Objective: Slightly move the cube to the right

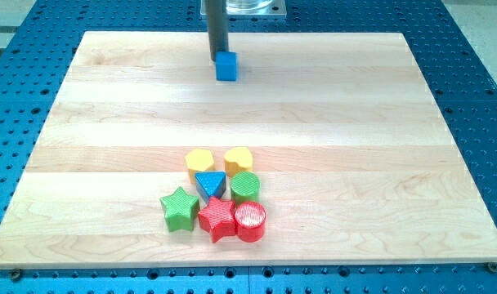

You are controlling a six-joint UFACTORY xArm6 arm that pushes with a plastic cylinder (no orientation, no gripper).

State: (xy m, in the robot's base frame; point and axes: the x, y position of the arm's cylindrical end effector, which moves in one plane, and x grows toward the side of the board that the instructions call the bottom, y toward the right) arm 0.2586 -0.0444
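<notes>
A blue cube [226, 66] sits near the top middle of the wooden board [109, 122]. My tip [218, 60] stands at the cube's upper left edge, touching or almost touching it. The dark rod rises straight up from there to the view's top.
A cluster of blocks lies at the lower middle: a yellow hexagon [200, 160], a yellow heart-shaped block [238, 158], a blue triangle [209, 183], a green cylinder [245, 186], a green star [179, 208], a red star [217, 218] and a red cylinder [250, 221]. A blue perforated table [477, 82] surrounds the board.
</notes>
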